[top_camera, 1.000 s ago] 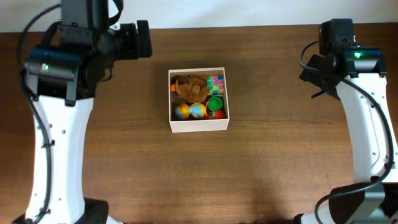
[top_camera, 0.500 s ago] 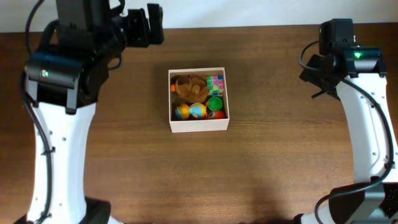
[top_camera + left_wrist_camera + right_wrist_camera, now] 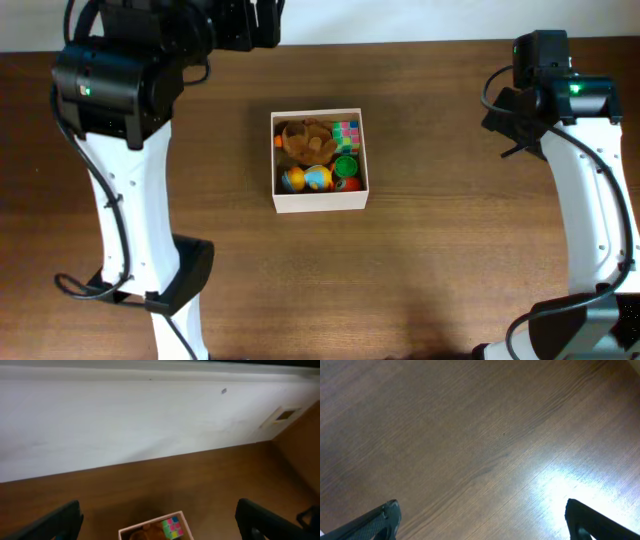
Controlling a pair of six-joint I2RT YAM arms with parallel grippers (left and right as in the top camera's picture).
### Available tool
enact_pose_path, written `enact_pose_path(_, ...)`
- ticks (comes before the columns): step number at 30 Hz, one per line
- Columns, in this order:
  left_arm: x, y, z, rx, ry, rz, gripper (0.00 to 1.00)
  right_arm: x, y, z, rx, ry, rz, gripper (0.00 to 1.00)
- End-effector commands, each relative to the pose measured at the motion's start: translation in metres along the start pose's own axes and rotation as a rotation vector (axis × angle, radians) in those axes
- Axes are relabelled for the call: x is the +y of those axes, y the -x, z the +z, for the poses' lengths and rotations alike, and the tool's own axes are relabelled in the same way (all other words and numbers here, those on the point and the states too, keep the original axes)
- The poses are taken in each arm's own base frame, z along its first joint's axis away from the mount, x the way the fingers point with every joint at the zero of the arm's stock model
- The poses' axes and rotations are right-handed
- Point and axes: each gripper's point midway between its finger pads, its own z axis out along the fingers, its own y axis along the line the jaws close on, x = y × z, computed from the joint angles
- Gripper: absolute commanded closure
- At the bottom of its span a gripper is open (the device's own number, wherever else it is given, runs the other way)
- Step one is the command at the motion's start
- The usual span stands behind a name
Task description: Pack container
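Observation:
The container (image 3: 320,201) is a square white-walled box in the middle of the brown table. It holds a brown plush toy (image 3: 305,142), a colour cube (image 3: 346,133), a green piece (image 3: 346,165), and orange, blue and red toys (image 3: 318,180). Its far rim (image 3: 150,528) and the cube (image 3: 172,527) show at the bottom of the left wrist view. My left gripper (image 3: 157,522) is open and empty, raised near the table's back edge, left of centre. My right gripper (image 3: 482,517) is open and empty above bare wood at the far right.
A white wall (image 3: 140,415) runs along the table's back edge. The left arm (image 3: 130,150) and right arm (image 3: 580,190) stand at the table's two sides. Bare wood surrounds the box.
The left arm has lifted and swung towards the back wall, away from the box. The right arm and the box have not moved.

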Motion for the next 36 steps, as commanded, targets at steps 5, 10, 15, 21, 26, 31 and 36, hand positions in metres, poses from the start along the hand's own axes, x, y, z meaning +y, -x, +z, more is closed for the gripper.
enact_pose_path(5, -0.004, -0.006, -0.002, 0.024, -0.028, 0.005, 0.01, -0.001, 0.000, 0.003, 0.004, -0.006, -0.004, 0.01)
enact_pose_path(10, 0.014, -0.036, -0.004, 0.140, 0.066, -0.013, 0.01, -0.001, 0.000, 0.003, 0.004, -0.006, -0.004, 0.01)
enact_pose_path(15, 0.028, -0.045, -0.008, 0.181, 0.150, -0.012, 0.01, -0.001, 0.000, 0.003, 0.004, -0.006, -0.004, 0.01)
enact_pose_path(21, 0.021, -0.015, -0.023, 0.063, 0.135, 0.000, 0.01, -0.001, 0.000, 0.003, 0.004, -0.006, -0.004, 0.02)
enact_pose_path(26, 0.019, -0.004, -0.034, 0.004, 0.134, 0.006, 0.01, -0.001, 0.000, 0.003, 0.004, -0.006, -0.004, 0.01)
enact_pose_path(31, 0.027, -0.011, -0.043, -0.030, 0.177, 0.008, 0.01, -0.001, 0.000, 0.003, 0.004, -0.006, -0.004, 0.01)
enact_pose_path(36, 0.041, -0.031, -0.050, -0.077, 0.208, 0.003, 0.01, -0.001, 0.000, 0.003, 0.004, -0.006, -0.004, 0.01)
